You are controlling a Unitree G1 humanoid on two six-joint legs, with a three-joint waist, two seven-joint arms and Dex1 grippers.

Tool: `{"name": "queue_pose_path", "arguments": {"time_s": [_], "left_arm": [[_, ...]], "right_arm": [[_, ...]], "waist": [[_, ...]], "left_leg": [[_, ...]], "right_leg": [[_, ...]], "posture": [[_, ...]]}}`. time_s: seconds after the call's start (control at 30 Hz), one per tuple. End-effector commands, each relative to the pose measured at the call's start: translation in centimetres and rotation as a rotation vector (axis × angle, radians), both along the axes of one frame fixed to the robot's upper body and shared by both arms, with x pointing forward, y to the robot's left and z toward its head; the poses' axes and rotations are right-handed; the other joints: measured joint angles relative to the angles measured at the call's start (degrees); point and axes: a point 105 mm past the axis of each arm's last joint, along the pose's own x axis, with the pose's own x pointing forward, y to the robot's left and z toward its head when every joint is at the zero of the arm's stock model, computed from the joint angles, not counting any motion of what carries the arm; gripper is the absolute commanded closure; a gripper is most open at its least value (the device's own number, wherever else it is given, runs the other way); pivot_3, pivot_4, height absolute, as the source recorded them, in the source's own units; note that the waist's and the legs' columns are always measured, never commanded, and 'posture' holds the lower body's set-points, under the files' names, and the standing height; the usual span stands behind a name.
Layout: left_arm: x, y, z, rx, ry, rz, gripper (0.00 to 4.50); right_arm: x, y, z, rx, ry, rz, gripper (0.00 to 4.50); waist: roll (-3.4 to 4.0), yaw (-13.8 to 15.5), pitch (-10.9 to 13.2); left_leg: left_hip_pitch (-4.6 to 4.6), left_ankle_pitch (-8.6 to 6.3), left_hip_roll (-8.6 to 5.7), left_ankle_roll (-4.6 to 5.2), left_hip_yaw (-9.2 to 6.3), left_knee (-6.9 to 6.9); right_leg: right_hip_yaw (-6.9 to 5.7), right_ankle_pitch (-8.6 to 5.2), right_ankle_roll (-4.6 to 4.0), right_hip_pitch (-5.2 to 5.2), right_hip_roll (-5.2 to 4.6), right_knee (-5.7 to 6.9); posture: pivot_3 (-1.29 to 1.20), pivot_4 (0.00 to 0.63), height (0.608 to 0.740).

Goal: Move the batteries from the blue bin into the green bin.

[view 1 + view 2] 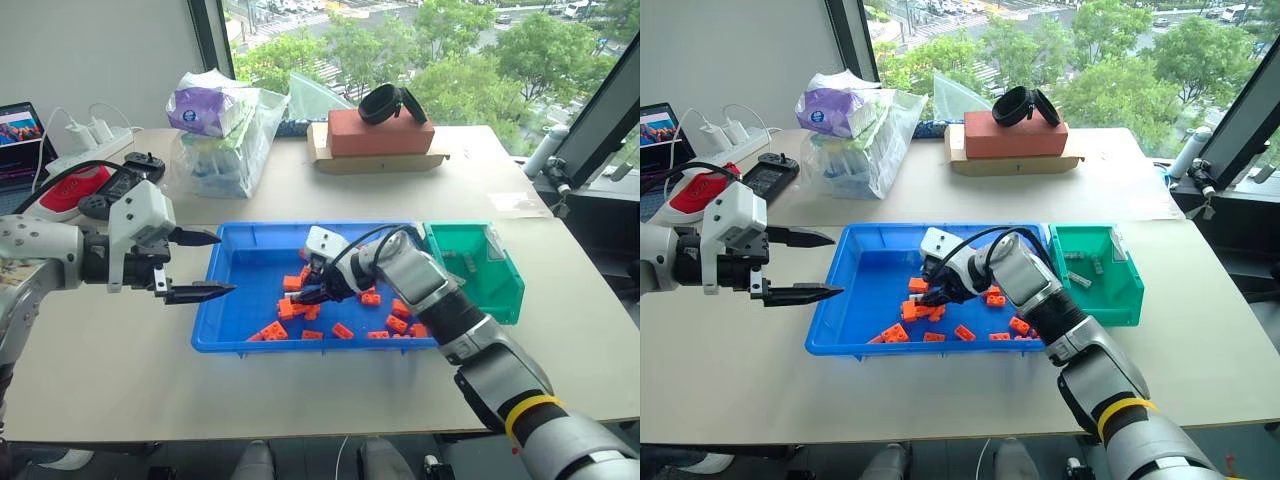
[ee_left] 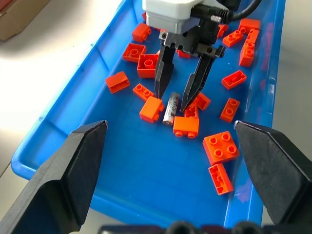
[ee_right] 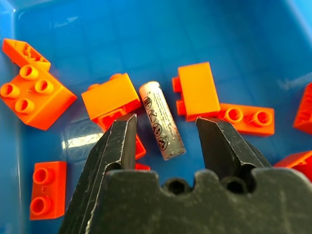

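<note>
The right gripper (image 2: 176,100) reaches down into the blue bin (image 1: 235,262), its fingers partly spread on either side of a battery (image 3: 162,120) lying flat on the bin floor; neither finger is pressed against it. Orange bricks (image 3: 111,99) sit tight on both sides of the battery, leaving little room. The left gripper (image 1: 205,265) hovers just outside the bin's left rim, fingers spread wide, holding nothing. The green bin (image 1: 478,268) stands against the blue bin's right end, with batteries (image 1: 1080,280) inside.
</note>
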Motion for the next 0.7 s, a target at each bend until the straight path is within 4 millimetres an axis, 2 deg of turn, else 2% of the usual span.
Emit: {"name": "queue_pose_path", "arguments": {"time_s": [0.03,0.13,0.17,0.27,0.37,0.4,0.5,0.57,0.63,0.7], "left_arm": [[0.3,0.0,1.7,-0.014,-0.087,0.016,0.00],[0.4,0.0,1.7,-0.011,-0.089,0.016,0.00],[0.4,0.0,1.7,-0.012,-0.091,0.016,0.00],[0.6,-0.1,1.8,-0.016,-0.101,0.021,0.00],[0.5,-0.1,1.8,-0.019,-0.099,0.017,0.00],[0.5,-0.2,1.8,-0.022,-0.094,0.013,0.00],[0.3,-0.6,1.6,-0.029,-0.076,-0.010,0.00],[0.0,-1.0,1.7,-0.051,-0.058,-0.036,0.00],[0.0,-1.5,1.7,-0.083,-0.023,-0.062,0.00],[0.2,-1.8,1.7,-0.089,-0.010,-0.082,0.00]], "right_arm": [[0.3,0.4,0.8,0.016,-0.034,0.011,3.17],[0.1,0.4,0.3,0.008,-0.021,0.019,4.08],[0.1,0.4,0.2,0.006,-0.020,0.021,4.22],[-0.1,0.5,0.3,0.006,-0.027,0.028,4.22],[-0.6,0.7,1.6,0.052,-0.045,0.063,4.22],[-1.0,0.8,2.1,0.070,-0.056,0.088,4.22],[-3.1,0.6,5.4,0.175,-0.076,0.181,4.22],[-3.4,-0.7,7.8,0.225,-0.105,0.159,4.22],[-2.8,-3.7,9.9,0.233,-0.147,0.063,4.22],[-2.6,-6.6,11.1,0.215,-0.185,-0.016,4.22]], "waist": [[0.00,0.0,0.0],[0.00,-0.1,0.0],[0.00,-0.1,0.0],[0.00,-0.1,0.0],[0.00,-0.1,0.0],[0.00,-0.1,0.0],[0.00,0.1,0.0],[0.00,0.2,0.0],[0.00,0.3,0.0],[-0.01,0.8,0.0]], "left_leg": [[0.00,0.00,0.00,0.00,0.00,0.00],[0.01,0.00,0.00,0.00,0.00,0.00],[0.01,0.00,0.00,0.00,0.00,0.00],[0.01,0.00,0.00,0.00,0.00,0.00],[0.01,0.00,0.00,0.00,0.00,0.00],[0.01,0.00,0.00,0.00,0.00,0.00],[0.00,0.00,0.00,0.00,-0.01,0.00],[-0.03,0.00,0.00,0.00,-0.01,0.02],[-0.02,0.00,0.00,0.00,-0.02,0.02],[-0.03,0.00,0.00,0.00,-0.02,0.03]], "right_leg": [[0.00,0.00,0.00,0.00,0.00,0.00],[0.00,0.00,0.00,0.00,0.00,0.00],[0.00,0.00,0.00,0.00,0.00,0.01],[0.00,0.00,0.00,0.00,0.00,0.01],[0.00,0.00,0.00,0.00,0.00,0.01],[0.00,0.00,0.00,0.00,0.00,0.01],[0.00,0.00,0.00,0.00,0.00,0.01],[0.00,0.00,0.00,0.00,0.00,0.00],[-0.01,0.00,0.00,0.02,0.00,0.00],[-0.01,0.00,0.00,0.04,0.00,-0.02]], "posture": [[0.00,0.150,0.740],[0.00,0.150,0.740],[0.00,0.150,0.740],[0.00,0.150,0.740],[0.00,0.150,0.740],[0.00,0.150,0.740],[0.00,0.150,0.740],[0.00,0.150,0.740],[0.00,0.150,0.740],[0.00,0.150,0.740]]}}
